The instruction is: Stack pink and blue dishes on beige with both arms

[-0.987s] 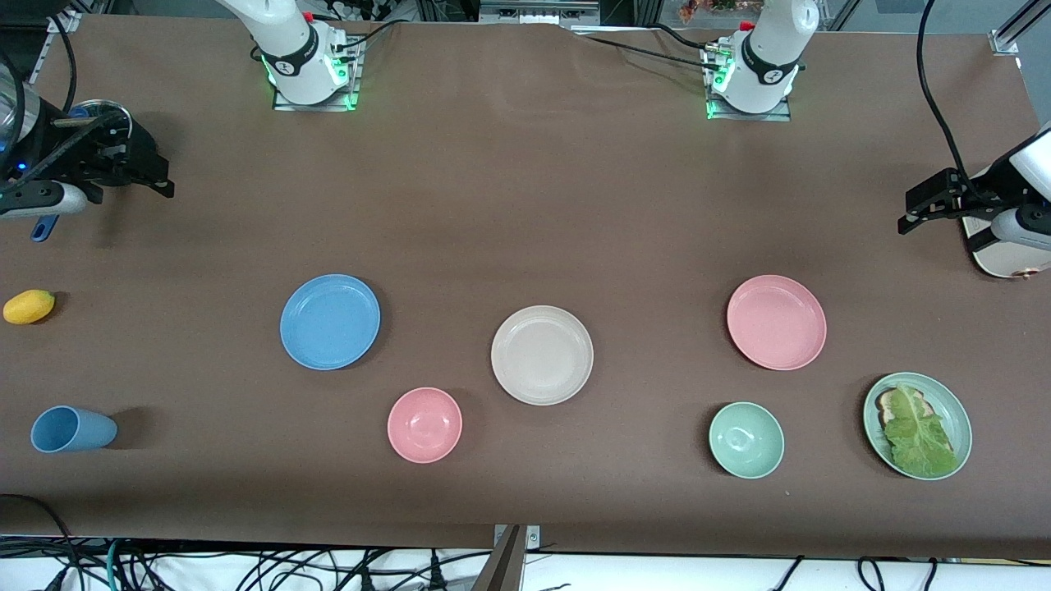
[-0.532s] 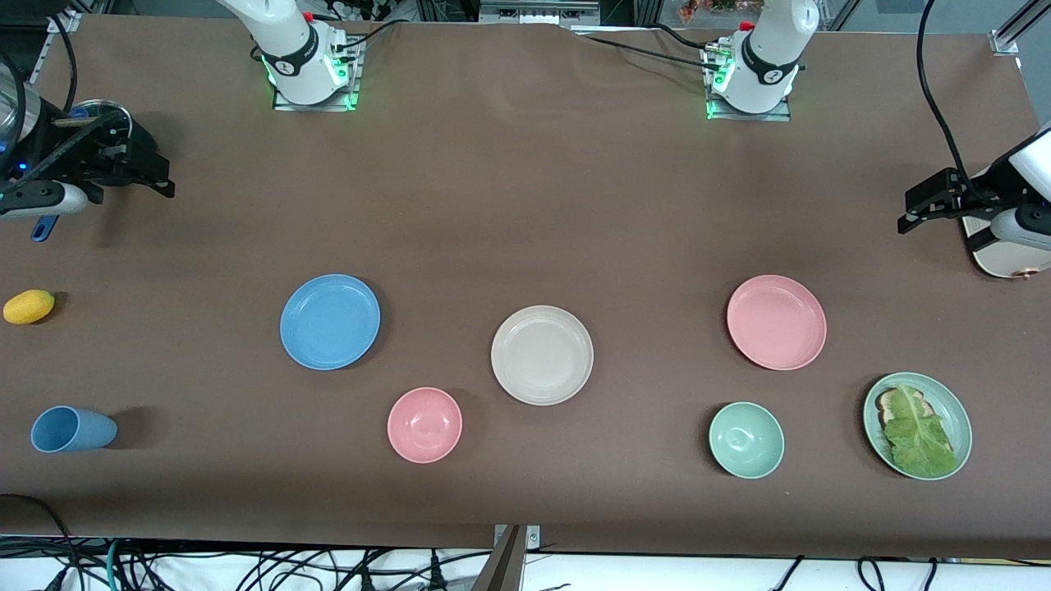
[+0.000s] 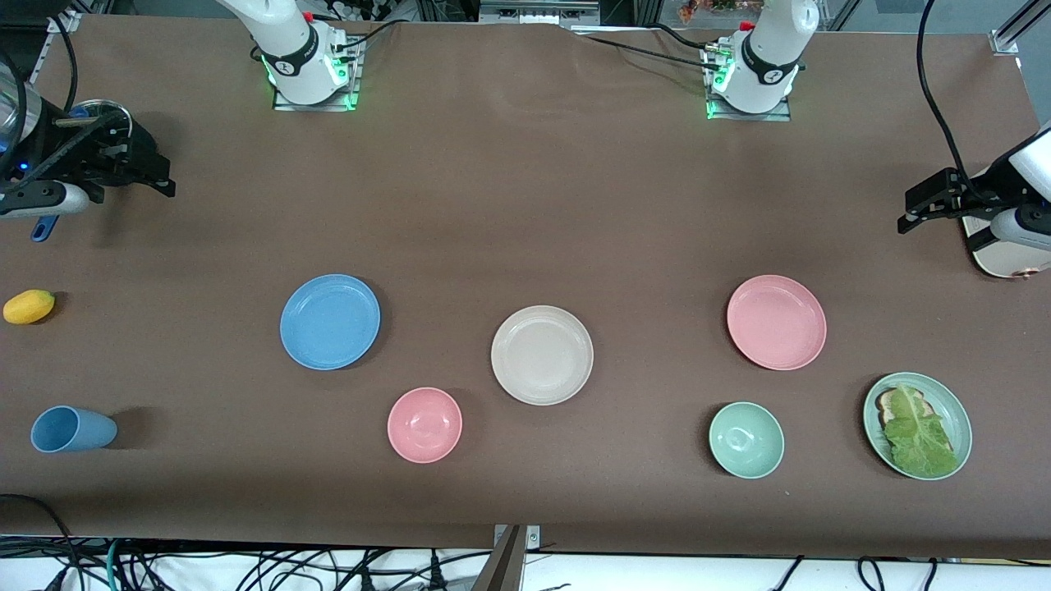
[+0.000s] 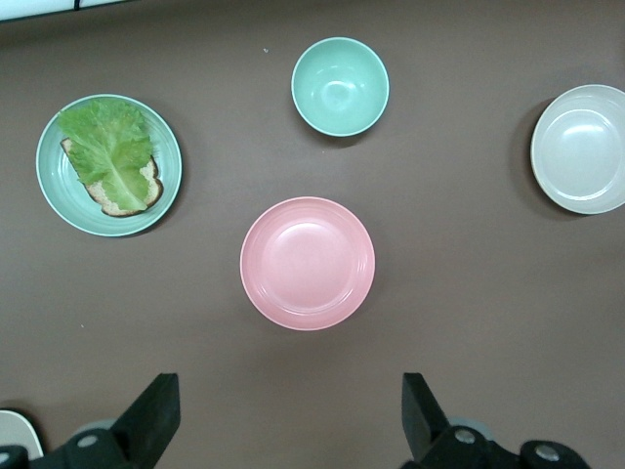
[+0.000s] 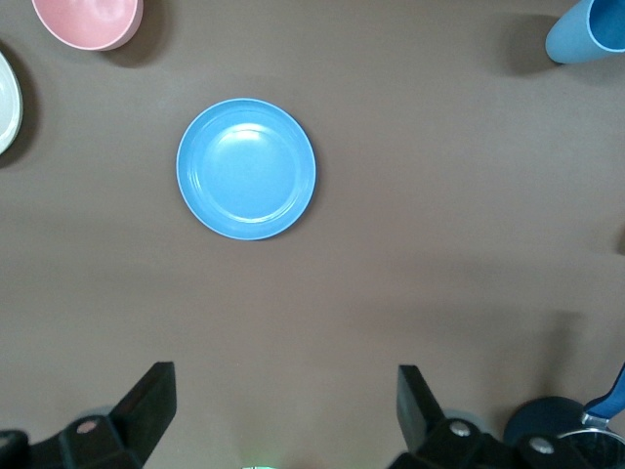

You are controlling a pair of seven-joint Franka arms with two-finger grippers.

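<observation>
The beige plate (image 3: 542,355) lies mid-table. The blue plate (image 3: 330,322) sits beside it toward the right arm's end, and the pink plate (image 3: 776,322) toward the left arm's end. All three rest flat and apart, with nothing on them. My left gripper (image 3: 910,212) hangs open and empty over the table's edge at the left arm's end. Its wrist view shows the pink plate (image 4: 308,263) ahead of the left gripper (image 4: 290,415), with the beige plate (image 4: 581,149) at the frame edge. My right gripper (image 3: 167,182) hangs open and empty at the right arm's end. The blue plate (image 5: 246,168) lies ahead of the right gripper (image 5: 285,405).
Nearer the front camera are a small pink bowl (image 3: 424,424), a green bowl (image 3: 745,440) and a green plate (image 3: 869,427) with lettuce on bread. A blue cup (image 3: 72,429) lies on its side and a yellow fruit (image 3: 29,306) sits near the right arm's end.
</observation>
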